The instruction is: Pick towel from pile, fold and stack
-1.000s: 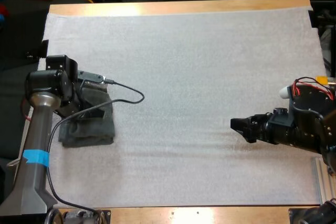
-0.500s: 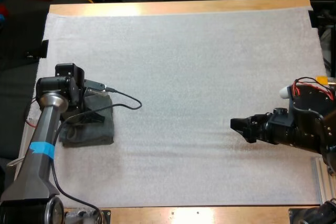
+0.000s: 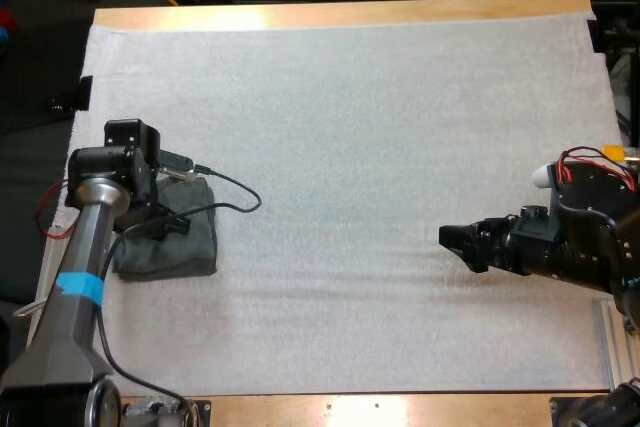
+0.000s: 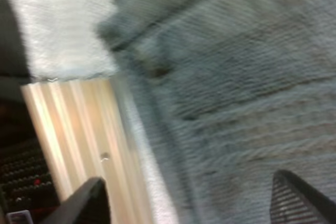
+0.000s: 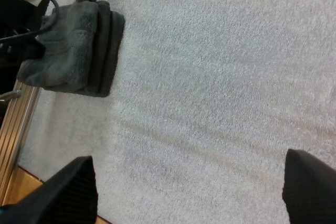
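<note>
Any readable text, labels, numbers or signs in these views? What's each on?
No readable text in any view.
Folded towel stack, white mat, wooden table: no print on them.
Blue tape band on the left arm: blank, no writing.

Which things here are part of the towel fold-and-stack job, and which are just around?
Job:
folded towel stack
left gripper, open over the stack
right gripper, open, away from the stack

Just there:
white mat
wooden table
</note>
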You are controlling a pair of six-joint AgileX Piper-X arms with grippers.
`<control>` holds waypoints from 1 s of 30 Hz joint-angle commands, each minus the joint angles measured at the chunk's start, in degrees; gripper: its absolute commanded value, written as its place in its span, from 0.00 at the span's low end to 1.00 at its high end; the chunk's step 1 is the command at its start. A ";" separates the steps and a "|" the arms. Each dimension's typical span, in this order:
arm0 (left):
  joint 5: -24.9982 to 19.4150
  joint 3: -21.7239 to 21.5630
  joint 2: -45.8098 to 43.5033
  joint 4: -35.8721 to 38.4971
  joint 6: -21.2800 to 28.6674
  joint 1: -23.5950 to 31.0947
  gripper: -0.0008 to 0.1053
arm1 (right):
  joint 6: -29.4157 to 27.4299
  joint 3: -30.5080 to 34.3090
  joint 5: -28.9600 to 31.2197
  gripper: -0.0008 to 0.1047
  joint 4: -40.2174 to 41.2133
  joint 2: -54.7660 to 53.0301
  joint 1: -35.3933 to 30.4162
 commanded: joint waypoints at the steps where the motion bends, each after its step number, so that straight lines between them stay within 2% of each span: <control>1: -1.59 -0.64 -1.41 -0.21 -0.86 -0.02 0.58 | -0.20 -0.21 -0.56 0.68 0.07 -0.20 0.13; 4: -0.66 -1.79 -4.32 0.75 -1.93 -0.02 0.58 | -0.20 -0.21 -0.56 0.68 0.07 -0.20 0.13; 9: 12.02 -2.40 -8.21 3.29 -4.93 -0.02 0.58 | -0.20 -0.21 -0.56 0.68 0.07 -0.20 0.13; 12: 17.57 -2.07 -8.40 3.84 -7.50 -0.02 0.58 | -0.20 -0.21 -0.56 0.68 0.07 -0.20 0.13; 16: 18.82 0.41 -8.40 1.69 -9.23 -0.02 0.62 | -0.20 -0.21 -0.56 0.68 0.07 -0.20 0.13; 19: 20.37 4.39 -8.27 -0.84 -9.71 -0.02 0.68 | -0.20 -0.21 -0.94 0.68 0.07 -0.20 0.13; 23: 22.08 9.22 -6.23 -4.69 -9.96 -0.02 0.68 | -0.20 -0.21 -1.38 0.68 -0.05 -0.20 0.13; 30: 22.08 10.13 2.02 -5.80 -9.95 -0.02 0.68 | -0.20 -0.21 -1.49 0.68 -0.05 -0.20 0.13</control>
